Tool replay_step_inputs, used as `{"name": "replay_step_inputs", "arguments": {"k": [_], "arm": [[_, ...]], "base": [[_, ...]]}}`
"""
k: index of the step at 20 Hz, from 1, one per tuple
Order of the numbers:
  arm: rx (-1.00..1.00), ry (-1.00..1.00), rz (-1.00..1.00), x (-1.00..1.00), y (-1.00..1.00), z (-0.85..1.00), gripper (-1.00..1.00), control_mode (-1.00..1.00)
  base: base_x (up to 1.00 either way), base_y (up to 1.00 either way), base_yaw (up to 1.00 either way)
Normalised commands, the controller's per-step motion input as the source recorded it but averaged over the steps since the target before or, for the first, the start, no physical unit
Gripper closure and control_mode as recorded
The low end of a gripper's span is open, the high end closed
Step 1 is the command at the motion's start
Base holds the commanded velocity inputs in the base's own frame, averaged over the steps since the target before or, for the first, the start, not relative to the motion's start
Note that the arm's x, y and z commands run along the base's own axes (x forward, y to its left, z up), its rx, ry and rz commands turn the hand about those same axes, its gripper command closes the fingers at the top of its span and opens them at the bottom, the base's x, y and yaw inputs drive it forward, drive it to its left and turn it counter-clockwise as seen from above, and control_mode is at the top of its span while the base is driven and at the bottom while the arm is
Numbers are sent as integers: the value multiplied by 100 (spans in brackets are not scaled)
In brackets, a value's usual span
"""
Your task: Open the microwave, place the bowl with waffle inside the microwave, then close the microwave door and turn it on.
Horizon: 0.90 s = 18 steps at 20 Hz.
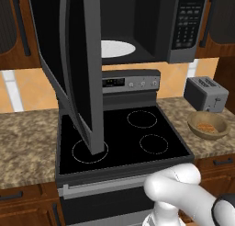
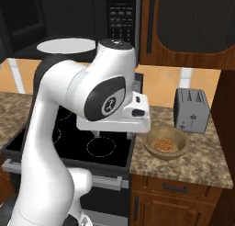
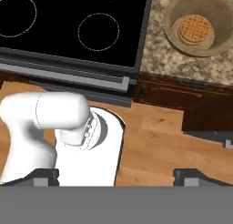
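The microwave [image 1: 184,28] hangs above the stove with its door [image 1: 77,69] swung wide open to the left. A white round plate [image 1: 117,49] lies inside. The tan bowl [image 1: 209,125] holds a waffle [image 1: 205,127] and rests on the granite counter right of the stove, in front of the toaster. In the hand view the bowl [image 3: 198,25] sits at the upper right with the waffle [image 3: 195,29] in its hollow. My gripper [image 3: 117,177] is open and empty, held above the stove's front edge, looking down, to the left of and nearer than the bowl [image 2: 166,143].
A grey toaster [image 1: 205,93] stands behind the bowl. The black stove top [image 1: 124,138] lies below the microwave, with the open door hanging over its left half. Granite counter [image 1: 27,138] runs on both sides. Wooden cabinets flank the microwave.
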Motion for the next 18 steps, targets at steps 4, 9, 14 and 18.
{"name": "replay_step_inputs", "arguments": {"k": [4, 9, 14, 18], "arm": [[-23, 25, -9, 82, 0, -26, -100, -100], [-8, 19, 15, 90, 2, -37, -100, -100], [0, 6, 21, 92, -1, -48, -100, -100], [2, 3, 22, 90, -18, -71, -100, -100]], "base": [[0, 0, 0], [0, 0, 0], [0, 0, 0], [0, 0, 0]]}}
